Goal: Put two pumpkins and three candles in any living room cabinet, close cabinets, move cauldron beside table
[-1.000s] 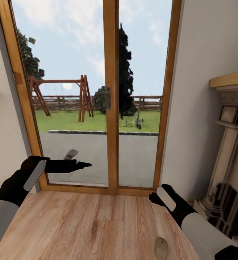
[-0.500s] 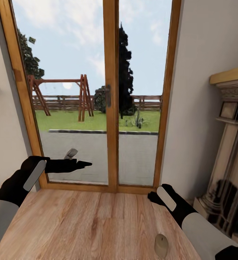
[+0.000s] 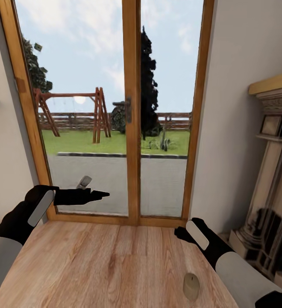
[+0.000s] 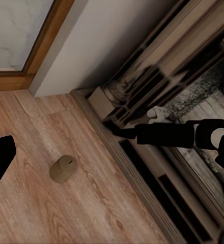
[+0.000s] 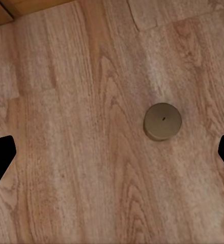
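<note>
Head view: one candle (image 3: 191,285) standing upright on the wood floor (image 3: 107,265), near the lower edge of the frame, just left of the right forearm. Short beige-grey cylinder, flat tan top, small dark wick mark. Nothing touching it; not inside any container.

Right wrist view: same candle (image 5: 163,121) seen from above on bare floorboards, between the two dark fingertips at the frame edges. Right end effector (image 5: 112,152) spread wide, fingers well apart, empty, hanging above the floor and clear of the candle.

Right end effector (image 3: 181,234) in the head view: black, pointed down toward the floor ahead of the candle.

Left end effector (image 3: 99,195): held level at the left, pointing toward the middle of the glass door (image 3: 128,111). Open, the fingers overlapping in the head view but one dark fingertip at each side edge of the left wrist view. Nothing seen in it.

Left wrist view: candle (image 4: 63,169) upright on the floor, near the base of the fireplace surround (image 4: 158,101) but apart from it; right arm reaching across in front of the surround.

Fireplace surround (image 3: 273,171) at the right in the head view, pale carved stone under a wooden mantel. Glass door with wooden frame straight ahead.
</note>
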Tool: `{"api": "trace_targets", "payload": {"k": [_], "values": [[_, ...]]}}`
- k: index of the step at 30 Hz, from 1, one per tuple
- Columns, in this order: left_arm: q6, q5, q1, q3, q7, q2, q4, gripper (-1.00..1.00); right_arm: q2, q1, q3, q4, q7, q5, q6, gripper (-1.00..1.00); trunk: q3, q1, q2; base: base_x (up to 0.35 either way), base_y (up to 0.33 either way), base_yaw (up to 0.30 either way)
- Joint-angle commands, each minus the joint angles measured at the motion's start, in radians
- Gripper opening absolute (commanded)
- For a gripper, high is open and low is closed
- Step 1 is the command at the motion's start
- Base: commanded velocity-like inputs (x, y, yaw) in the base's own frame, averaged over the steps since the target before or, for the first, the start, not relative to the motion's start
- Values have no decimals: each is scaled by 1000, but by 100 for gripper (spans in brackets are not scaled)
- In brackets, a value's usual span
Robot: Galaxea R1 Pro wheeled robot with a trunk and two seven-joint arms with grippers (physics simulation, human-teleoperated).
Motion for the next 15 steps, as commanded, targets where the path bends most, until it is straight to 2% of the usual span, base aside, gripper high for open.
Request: {"api": "trace_targets", "payload": {"k": [1,15], "values": [[4,0,-1,-2,-3,1,0,100,-2,-1,7,-2,-9,-10,1,100,-4,4,-8,0,0,0],[4,0,-1,-2,-3,1,0,100,-9,-1,7,4,-9,-11,1,100,-48,57,-106,0,0,0]]}}
